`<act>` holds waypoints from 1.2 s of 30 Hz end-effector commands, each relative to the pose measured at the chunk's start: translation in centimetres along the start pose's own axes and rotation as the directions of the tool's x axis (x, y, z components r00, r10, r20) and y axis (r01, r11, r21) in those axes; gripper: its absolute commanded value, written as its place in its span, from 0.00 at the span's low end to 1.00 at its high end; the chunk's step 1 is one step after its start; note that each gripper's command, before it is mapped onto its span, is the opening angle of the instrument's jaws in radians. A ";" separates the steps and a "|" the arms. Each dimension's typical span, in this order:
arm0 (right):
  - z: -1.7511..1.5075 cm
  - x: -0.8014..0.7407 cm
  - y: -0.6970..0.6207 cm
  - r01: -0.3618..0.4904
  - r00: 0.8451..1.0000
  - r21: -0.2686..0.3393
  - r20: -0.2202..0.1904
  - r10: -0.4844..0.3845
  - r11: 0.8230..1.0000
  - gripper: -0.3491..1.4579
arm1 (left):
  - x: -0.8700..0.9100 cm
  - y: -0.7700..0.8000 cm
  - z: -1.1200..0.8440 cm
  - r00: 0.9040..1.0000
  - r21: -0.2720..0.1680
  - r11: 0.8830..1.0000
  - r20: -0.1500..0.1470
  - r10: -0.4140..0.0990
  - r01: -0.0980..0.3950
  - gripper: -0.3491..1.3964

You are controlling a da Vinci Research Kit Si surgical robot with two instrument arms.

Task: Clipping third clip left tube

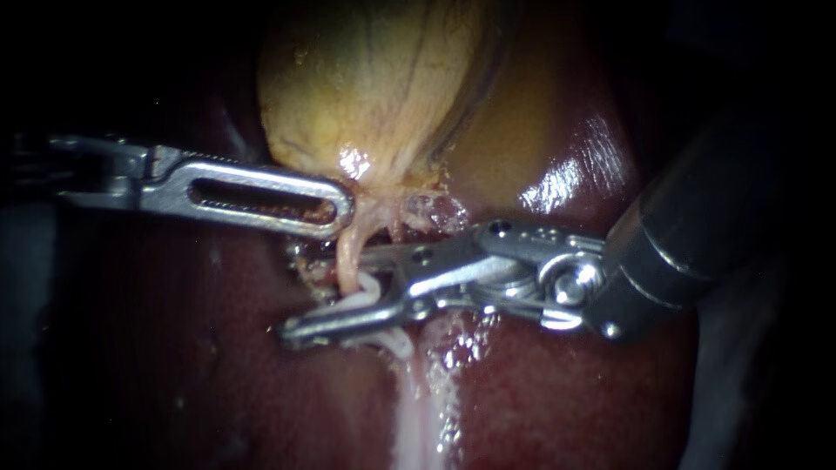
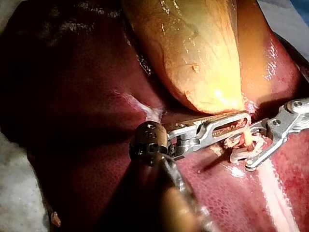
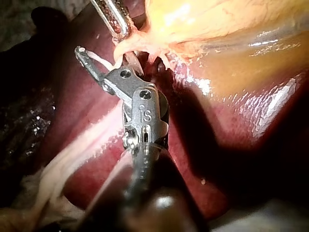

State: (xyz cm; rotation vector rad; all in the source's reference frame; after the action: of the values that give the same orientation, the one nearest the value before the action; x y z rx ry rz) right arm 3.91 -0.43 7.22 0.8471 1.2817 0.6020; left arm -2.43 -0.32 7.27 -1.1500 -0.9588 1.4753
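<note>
Two steel jaws of my right instrument (image 1: 335, 296) hold a white plastic clip (image 1: 370, 300) astride the pale pink tube (image 1: 348, 257). My left instrument (image 1: 335, 209) pinches the neck of the yellow gallbladder (image 1: 374, 78) in its slotted jaws. Square the clip across the tube, tips past it, before squeezing.

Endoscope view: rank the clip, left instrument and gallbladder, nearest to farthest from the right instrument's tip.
1. clip: at the tip of the right instrument, on the tube.
2. left instrument: up and to the left, across the tube's upper end.
3. gallbladder: farthest, at the top of the view.
</note>
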 end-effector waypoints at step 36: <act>-0.12 -0.30 0.02 -0.196 0.978 0.005 0.071 0.195 0.981 0.00 | 0.01 -0.05 0.00 1.000 -0.001 1.000 0.002 0.001 -0.001 0.00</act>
State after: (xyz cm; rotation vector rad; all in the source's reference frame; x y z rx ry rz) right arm 3.74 -0.63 7.40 1.0047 1.1470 0.7140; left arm -2.41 -0.30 7.32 -1.1505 -0.9601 1.4774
